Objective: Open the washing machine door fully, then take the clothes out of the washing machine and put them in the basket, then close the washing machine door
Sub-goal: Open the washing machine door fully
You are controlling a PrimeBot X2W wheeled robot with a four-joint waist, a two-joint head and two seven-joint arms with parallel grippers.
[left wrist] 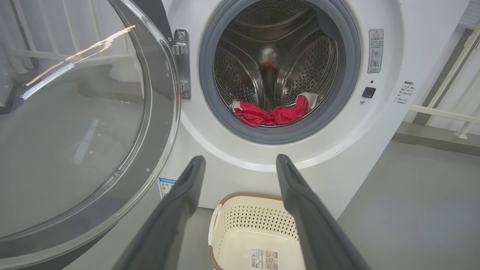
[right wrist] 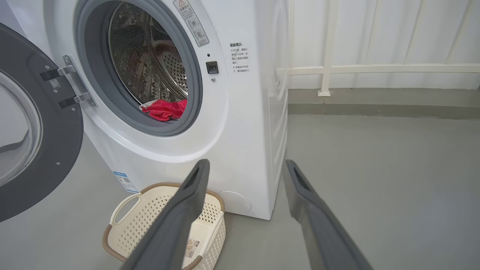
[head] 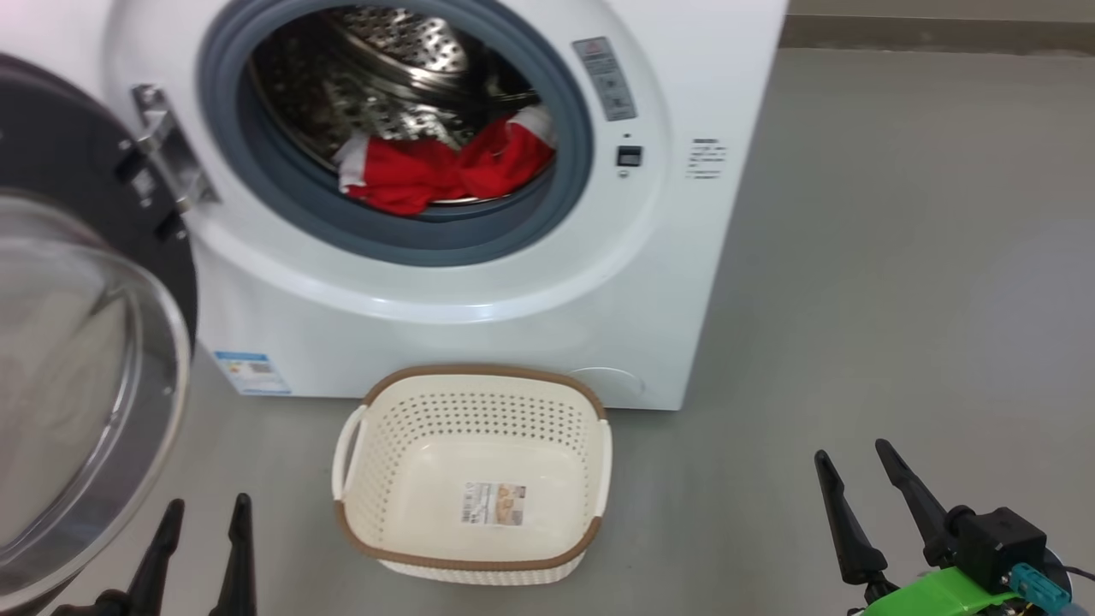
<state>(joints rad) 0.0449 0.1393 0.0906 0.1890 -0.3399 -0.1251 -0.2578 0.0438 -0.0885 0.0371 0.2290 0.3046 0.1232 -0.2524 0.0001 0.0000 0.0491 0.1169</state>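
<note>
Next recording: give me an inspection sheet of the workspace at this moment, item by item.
surface: smooth grey floor.
job's things: washing machine door swung open to the left; washing machine with the red clothes lying at the drum's front lip; basket on the floor in front of the machine, holding no clothes, a paper label on its bottom.
clutter: nothing seen.
grippers: left claw open, holding nothing; right claw open, holding nothing; both low, apart from door and basket.
cables: blue plug at the right wrist; its lead too small to follow.
surroundings: white railing against a pale wall to the machine's right.
</note>
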